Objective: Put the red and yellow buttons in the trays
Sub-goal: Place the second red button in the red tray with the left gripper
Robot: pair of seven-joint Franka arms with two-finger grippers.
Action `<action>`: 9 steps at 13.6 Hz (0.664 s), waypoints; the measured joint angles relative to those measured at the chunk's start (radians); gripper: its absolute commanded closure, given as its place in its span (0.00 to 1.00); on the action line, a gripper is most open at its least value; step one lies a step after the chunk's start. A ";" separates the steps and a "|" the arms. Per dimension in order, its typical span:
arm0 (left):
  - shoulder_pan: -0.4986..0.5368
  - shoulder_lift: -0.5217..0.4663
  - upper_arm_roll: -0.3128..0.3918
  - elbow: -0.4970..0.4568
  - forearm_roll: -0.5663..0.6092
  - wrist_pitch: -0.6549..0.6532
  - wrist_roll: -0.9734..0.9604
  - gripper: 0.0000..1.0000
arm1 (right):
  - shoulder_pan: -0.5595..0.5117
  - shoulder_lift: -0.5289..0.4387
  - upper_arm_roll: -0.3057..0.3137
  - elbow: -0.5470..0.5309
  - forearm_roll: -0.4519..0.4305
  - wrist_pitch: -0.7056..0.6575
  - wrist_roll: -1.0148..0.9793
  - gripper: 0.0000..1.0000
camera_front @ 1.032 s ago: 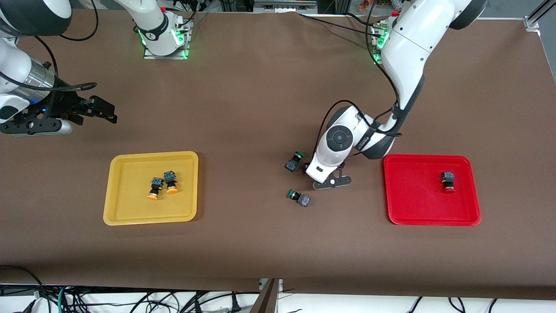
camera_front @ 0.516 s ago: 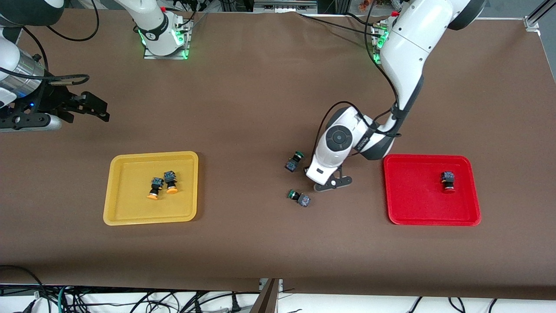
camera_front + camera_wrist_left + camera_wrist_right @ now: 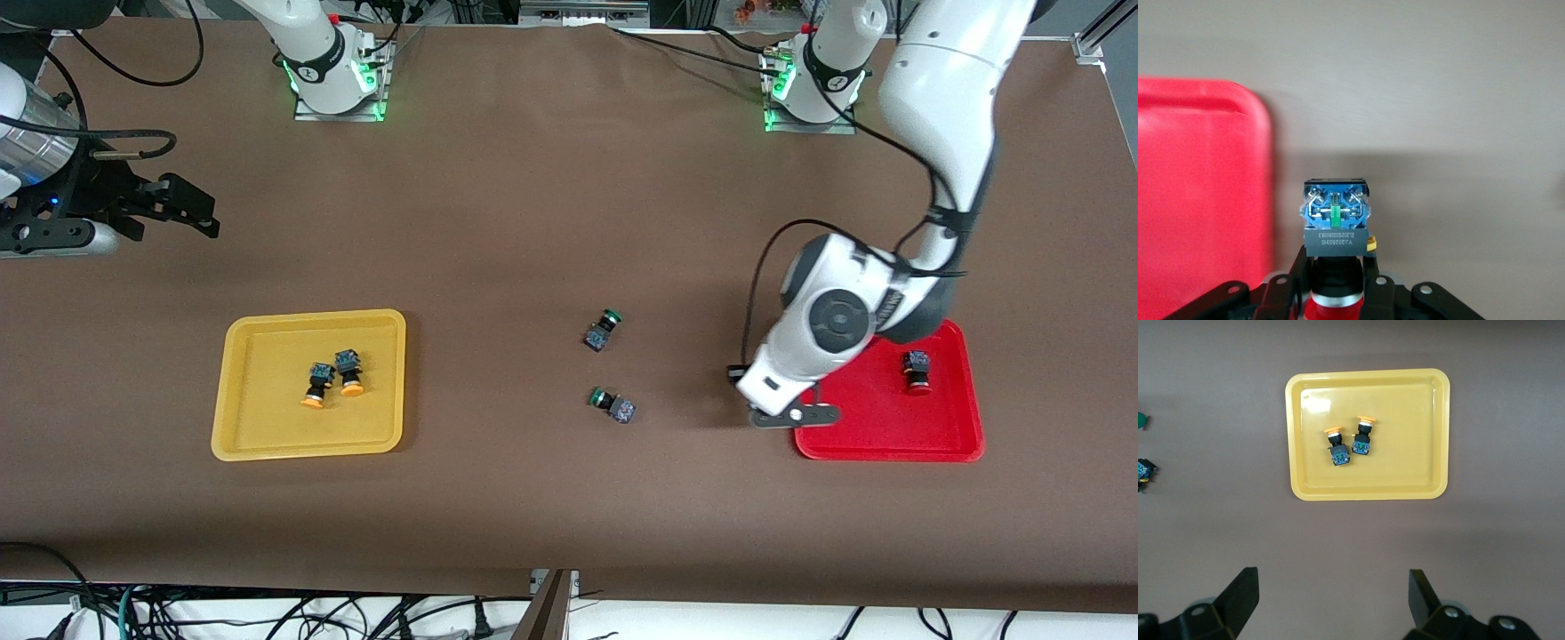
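My brown bench (image 3: 533,204) carries a yellow tray (image 3: 233,418), a red tray (image 3: 889,436) and two green-capped switches (image 3: 603,330) between them.

Two yellow buttons (image 3: 333,373) in yellow tray (image 3: 240,436); one red button (image 3: 917,372) in red tray (image 3: 853,440)

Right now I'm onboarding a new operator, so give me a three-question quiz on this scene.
1. True or false: the left gripper holds a red-capped button.
2. How many yellow-capped buttons lie in the yellow tray?
3. The right gripper is: A) open, holding nothing B) shut on a green-capped button C) shut on a tray.

Key: 1 true, the left gripper is over the red tray's edge; 2 two; 3 A.
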 measured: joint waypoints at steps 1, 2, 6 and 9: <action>0.050 -0.015 -0.001 -0.021 0.000 -0.001 0.094 1.00 | 0.000 0.004 0.001 0.004 0.000 0.000 0.000 0.01; 0.108 -0.023 -0.008 -0.045 0.000 -0.001 0.183 1.00 | -0.001 0.008 0.001 0.006 0.000 0.000 0.000 0.01; 0.364 -0.029 -0.126 -0.203 0.000 0.131 0.384 0.99 | -0.002 0.013 0.001 0.009 0.000 0.001 0.000 0.01; 0.389 -0.039 -0.150 -0.272 0.000 0.185 0.400 0.96 | -0.002 0.018 0.001 0.011 0.000 0.011 0.000 0.01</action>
